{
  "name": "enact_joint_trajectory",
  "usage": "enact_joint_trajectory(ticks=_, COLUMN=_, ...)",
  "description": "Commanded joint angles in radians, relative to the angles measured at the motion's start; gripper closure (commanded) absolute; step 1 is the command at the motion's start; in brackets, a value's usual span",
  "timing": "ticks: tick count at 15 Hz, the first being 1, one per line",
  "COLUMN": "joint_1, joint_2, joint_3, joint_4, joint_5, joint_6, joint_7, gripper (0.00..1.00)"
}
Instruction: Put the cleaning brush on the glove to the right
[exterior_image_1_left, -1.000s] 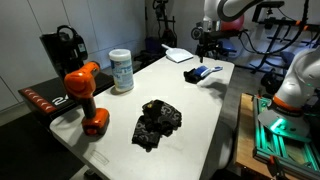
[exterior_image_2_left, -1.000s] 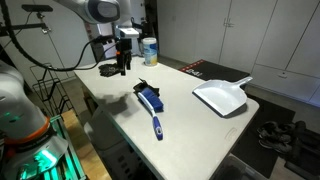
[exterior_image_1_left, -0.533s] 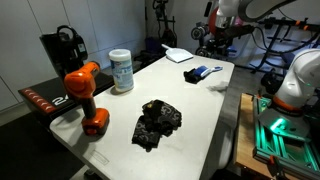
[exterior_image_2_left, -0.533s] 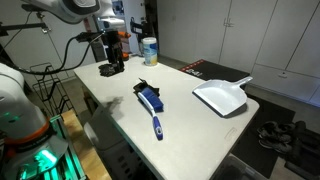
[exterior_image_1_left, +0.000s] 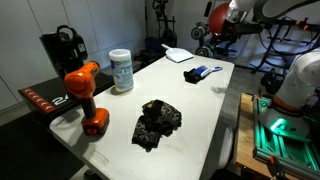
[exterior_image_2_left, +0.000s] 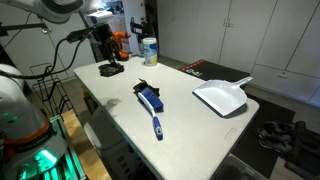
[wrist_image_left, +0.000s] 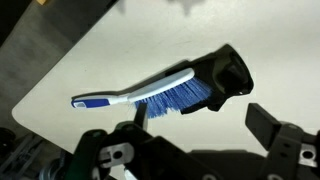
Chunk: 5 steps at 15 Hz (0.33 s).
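Beside the brush (exterior_image_2_left: 153, 108) (touching a glove (exterior_image_2_left: 142, 87)) sits a dustpan (exterior_image_2_left: 222, 98).

Brush head (wrist_image_left: 178, 96) on glove (wrist_image_left: 226, 74)

Gripper (wrist_image_left: 200, 118) hangs high, jaws spread wide, fingers (wrist_image_left: 262, 118) coming in from six o'clock in the wrist view. In an exterior view the arm (exterior_image_1_left: 233, 10) sits up at one o'clock, wrist pointing down.

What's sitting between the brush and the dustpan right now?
Nothing: only bare table separates the brush and dustpan in an exterior view.
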<state>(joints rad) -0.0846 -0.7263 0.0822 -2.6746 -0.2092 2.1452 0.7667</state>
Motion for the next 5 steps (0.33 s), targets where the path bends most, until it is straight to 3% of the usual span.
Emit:
enact_joint_trajectory(ticks=1, joint_1=-0.03, joint_2=-0.004, joint_3=0.027, joint_4=0.001, joint_5=0.021, joint_6=0.002, joint_7=-0.018, gripper=0.0)
enact_joint_trajectory(ticks=5, joint_1=-0.034, joint_2=-0.001, joint_3=0.029, joint_4=0.004, joint_5=0.02, joint_6=0.002, joint_7=-0.017, gripper=0.0)
